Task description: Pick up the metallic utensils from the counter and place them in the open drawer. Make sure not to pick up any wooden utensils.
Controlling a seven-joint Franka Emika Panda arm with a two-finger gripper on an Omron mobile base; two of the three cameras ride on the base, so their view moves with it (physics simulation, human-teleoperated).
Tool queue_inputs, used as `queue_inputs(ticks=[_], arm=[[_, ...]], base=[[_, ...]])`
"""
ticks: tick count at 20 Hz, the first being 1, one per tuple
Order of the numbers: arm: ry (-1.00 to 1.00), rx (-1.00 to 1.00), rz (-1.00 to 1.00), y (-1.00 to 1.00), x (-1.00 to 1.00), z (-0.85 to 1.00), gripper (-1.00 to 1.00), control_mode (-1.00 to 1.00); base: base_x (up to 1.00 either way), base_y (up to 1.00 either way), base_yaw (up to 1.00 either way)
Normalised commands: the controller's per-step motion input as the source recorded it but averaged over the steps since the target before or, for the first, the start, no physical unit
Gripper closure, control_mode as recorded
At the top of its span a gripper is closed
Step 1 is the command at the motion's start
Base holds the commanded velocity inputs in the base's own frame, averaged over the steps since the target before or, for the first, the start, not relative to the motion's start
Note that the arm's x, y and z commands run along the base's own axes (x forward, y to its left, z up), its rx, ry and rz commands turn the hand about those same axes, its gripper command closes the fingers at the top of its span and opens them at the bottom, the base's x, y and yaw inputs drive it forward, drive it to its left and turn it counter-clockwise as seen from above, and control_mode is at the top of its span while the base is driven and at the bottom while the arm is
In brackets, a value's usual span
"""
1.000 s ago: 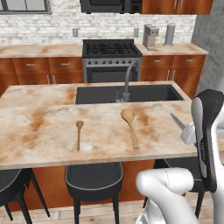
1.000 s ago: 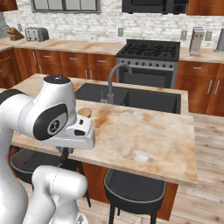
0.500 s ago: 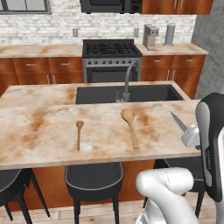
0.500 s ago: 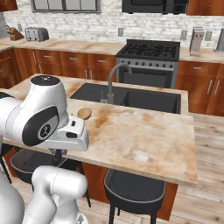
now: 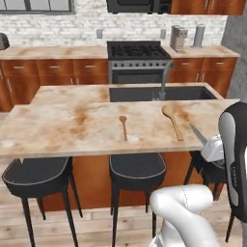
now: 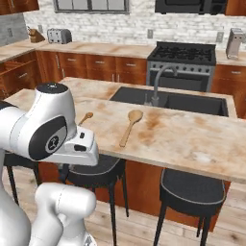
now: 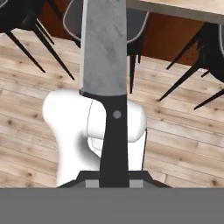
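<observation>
Your gripper (image 7: 114, 183) is closed on a knife (image 7: 105, 57) by its black handle, steel blade pointing away, above the wooden floor (image 7: 183, 140) near the stools (image 7: 26, 17). On the counter (image 5: 62, 120) you have two wooden spoons: short one (image 5: 123, 126) left, long one (image 5: 172, 120) right.

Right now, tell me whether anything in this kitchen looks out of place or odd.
One thing: a grey steel knife with a black riveted handle is off the counter, gripped by the claw over the wooden floor near the black stools. The two tan wooden spoons lie flat on the beige marble-like counter; nothing spilled.
</observation>
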Motion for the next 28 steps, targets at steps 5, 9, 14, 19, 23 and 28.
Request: queue_inputs(ticks=[5,9,14,19,23,28], arm=[[0.0,0.0,0.0,0.0,0.0,0.0,1.0,1.0],[0.0,0.0,0.0,0.0,0.0,0.0,1.0,1.0],[0.0,0.0,0.0,0.0,0.0,0.0,1.0,1.0],[0.0,0.0,0.0,0.0,0.0,0.0,1.0,1.0],[0.0,0.0,0.0,0.0,0.0,0.0,1.0,1.0],[0.0,0.0,0.0,0.0,0.0,0.0,1.0,1.0]], base=[[-0.36,1.0,0.23],[-0.25,1.0,0.31],[0.15,1.0,0.2],[0.31,1.0,0.13],[0.38,1.0,0.14],[0.88,0.97,0.08]])
